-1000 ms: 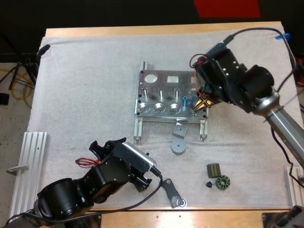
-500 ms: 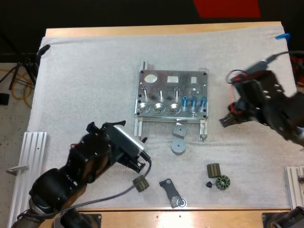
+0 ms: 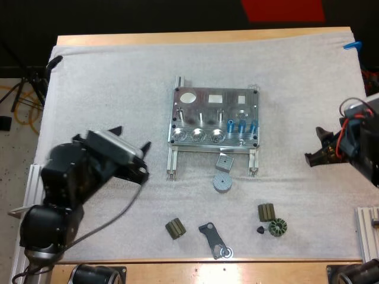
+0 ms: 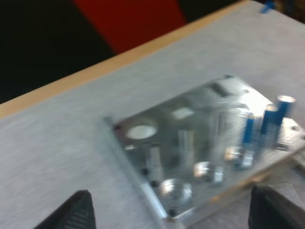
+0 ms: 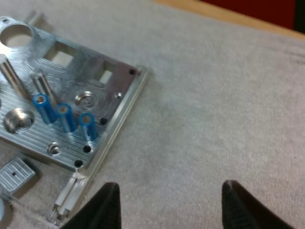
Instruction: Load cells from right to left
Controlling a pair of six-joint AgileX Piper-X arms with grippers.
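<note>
The metal fixture [image 3: 201, 115] lies mid-mat, with three blue cylinders [image 3: 243, 125] standing upright in a row at its near right corner. My left gripper [image 3: 135, 155] hovers open and holds nothing, to the left of the fixture and a little nearer than it. In its wrist view the fixture [image 4: 190, 138] and blue cylinders [image 4: 267, 124] lie ahead, between the wide-spread fingers [image 4: 76, 212]. My right gripper [image 3: 314, 146] is open and holds nothing, well right of the fixture. Its fingers [image 5: 107, 205] stand apart over bare mat, away from the fixture's corner [image 5: 109, 90] and the cylinders [image 5: 64, 114].
Loose parts lie on the near side of the fixture: a grey square block [image 3: 224, 161], a grey disc [image 3: 222, 182], two olive blocks [image 3: 174, 228] [image 3: 266, 211], a green toothed ring [image 3: 277, 226] and a black bracket [image 3: 213, 239]. Aluminium rails [image 3: 35, 201] [image 3: 367, 228] sit at both near edges.
My right gripper drew back from the fixture's right corner to the far right. My left arm swung up and left, and an olive block now lies where it was.
</note>
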